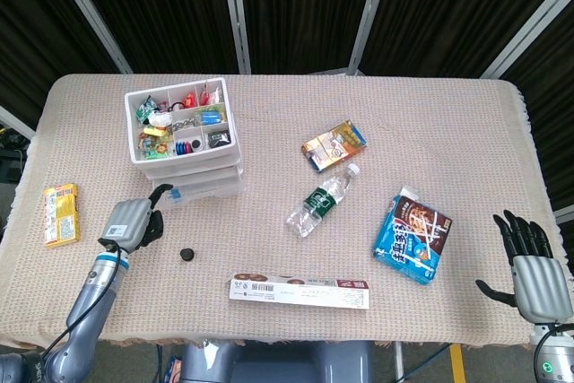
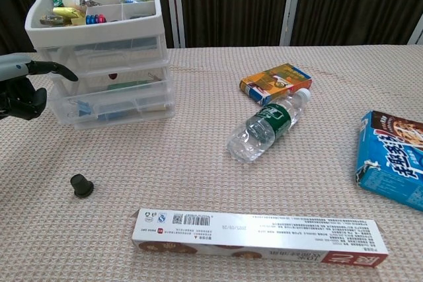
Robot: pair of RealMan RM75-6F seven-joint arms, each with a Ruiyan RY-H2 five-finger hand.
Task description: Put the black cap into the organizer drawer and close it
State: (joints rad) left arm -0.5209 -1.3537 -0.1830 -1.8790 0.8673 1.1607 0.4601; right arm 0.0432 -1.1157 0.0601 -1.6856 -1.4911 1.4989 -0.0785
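The small black cap (image 1: 187,255) (image 2: 82,184) lies on the cloth in front of the white organizer (image 1: 184,136) (image 2: 106,51), touching nothing. The organizer's lowest drawer (image 1: 199,187) (image 2: 119,105) stands slightly forward of the ones above. My left hand (image 1: 134,221) (image 2: 23,90) hovers left of the cap and near the drawer's left corner. Its fingers are curled with one stretched toward the drawers, and it holds nothing. My right hand (image 1: 534,262) hovers at the table's near right edge with its fingers spread and nothing in it.
A long white carton (image 1: 299,291) (image 2: 258,236) lies near the front edge right of the cap. A water bottle (image 1: 321,200), an orange box (image 1: 334,145) and a blue packet (image 1: 413,237) lie further right. A yellow box (image 1: 60,214) sits at the far left.
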